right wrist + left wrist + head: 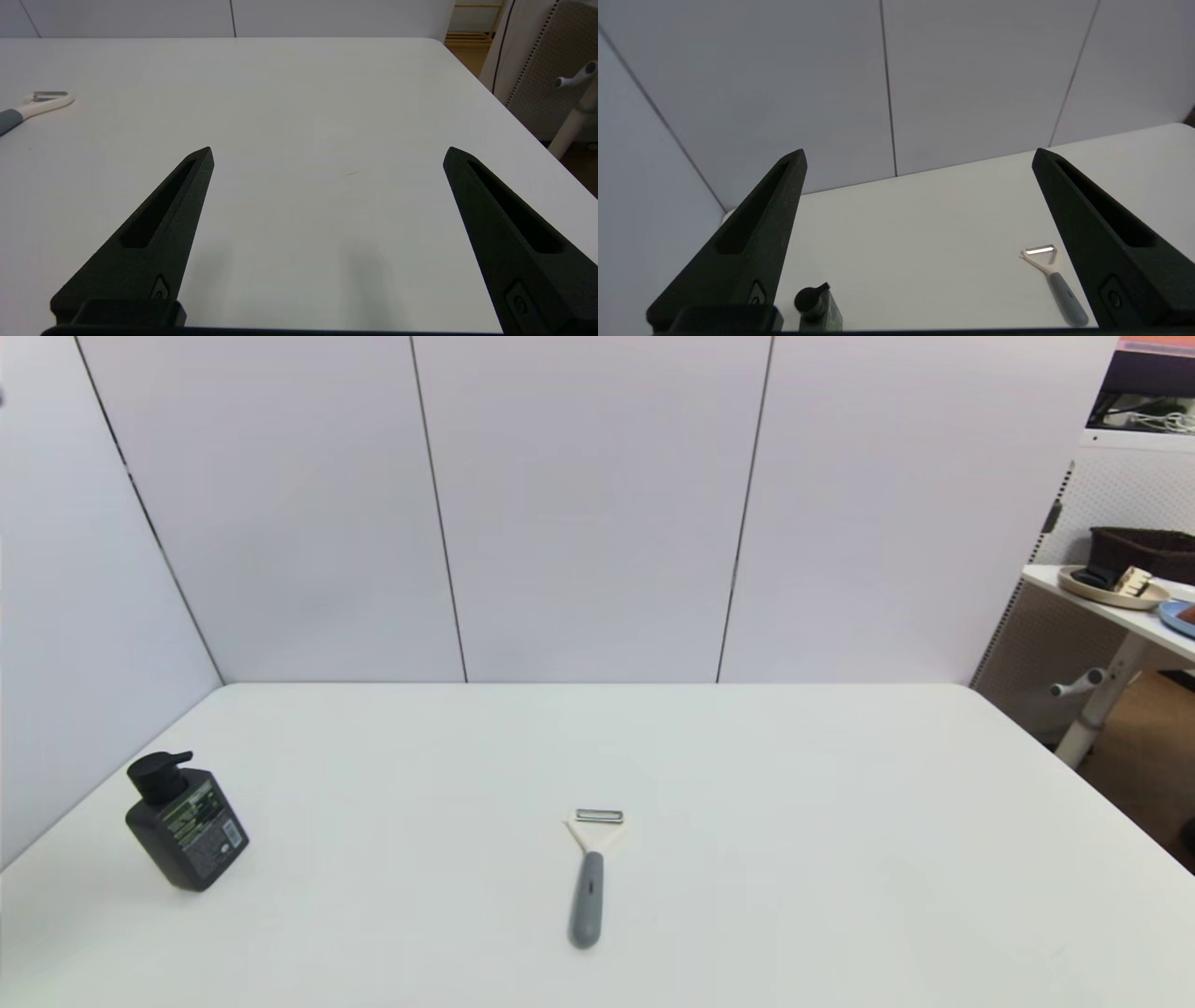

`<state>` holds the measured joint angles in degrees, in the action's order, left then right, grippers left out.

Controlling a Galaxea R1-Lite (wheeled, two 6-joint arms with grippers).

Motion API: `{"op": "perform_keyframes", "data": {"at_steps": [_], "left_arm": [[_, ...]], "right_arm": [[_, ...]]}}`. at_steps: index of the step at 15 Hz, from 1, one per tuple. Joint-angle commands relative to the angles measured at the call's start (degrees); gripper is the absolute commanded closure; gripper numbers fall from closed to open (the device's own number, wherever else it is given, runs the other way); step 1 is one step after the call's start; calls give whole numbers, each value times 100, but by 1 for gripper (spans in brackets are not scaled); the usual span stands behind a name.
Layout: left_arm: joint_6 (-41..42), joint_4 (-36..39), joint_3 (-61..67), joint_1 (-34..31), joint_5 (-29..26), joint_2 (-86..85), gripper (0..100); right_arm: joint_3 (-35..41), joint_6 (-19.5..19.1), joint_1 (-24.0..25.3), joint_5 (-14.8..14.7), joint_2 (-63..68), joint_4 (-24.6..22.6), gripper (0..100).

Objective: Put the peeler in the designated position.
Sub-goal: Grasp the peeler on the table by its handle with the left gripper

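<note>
Both arms are outside the head view; the left end effector (917,156) and right end effector (327,154) are spread wide, holding nothing. The peeler (590,877) lies flat mid-bench, handle nearest. The handle is probably best gripped across its width. A pump bottle (184,823) stands well apart, farther left.

Neither arm showed in the head view. In the right wrist view the peeler (32,106) was cut by the edge, only its head and the start of the grey handle showing. In the left wrist view the bottle (817,305) was cut off below its pump and shoulder. The label print on the bottle (187,826) was too small to read. Things on the side table (1111,602) ran past the edge, unclear.
</note>
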<state>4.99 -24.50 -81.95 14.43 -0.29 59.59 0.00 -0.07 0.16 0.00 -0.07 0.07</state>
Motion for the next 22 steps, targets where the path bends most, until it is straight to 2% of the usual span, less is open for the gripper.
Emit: {"op": "perform_keyframes", "data": {"at_steps": [1, 4, 6, 11, 13, 18, 20, 22], "left_arm": [[20, -1505, -1324, 1413, 64, 1881, 0], [-340, -1593, -1350, 2002, 196, 2584, 0], [-1096, -1628, -1377, 2450, 513, 3032, 0], [-2274, -1927, -1438, 2802, 1260, 3938, 0], [-2617, -2357, -1482, 2916, 1462, 4219, 0], [-4102, -4054, -2273, 3672, 1479, 4948, 0], [-4252, -4308, -2396, 3856, 1515, 5239, 0], [-4445, -4308, -2414, 4023, 1796, 5590, 0]], "right_arm": [[0, -1, 2, 0, 7, 1, 0], [0, -1, 2, 0, 7, 1, 0], [0, -1, 2, 0, 7, 1, 0], [0, -1, 2, 0, 7, 1, 0], [0, -1, 2, 0, 7, 1, 0], [0, -1, 2, 0, 7, 1, 0], [0, -1, 2, 0, 7, 1, 0], [0, -1, 2, 0, 7, 1, 0]]}}
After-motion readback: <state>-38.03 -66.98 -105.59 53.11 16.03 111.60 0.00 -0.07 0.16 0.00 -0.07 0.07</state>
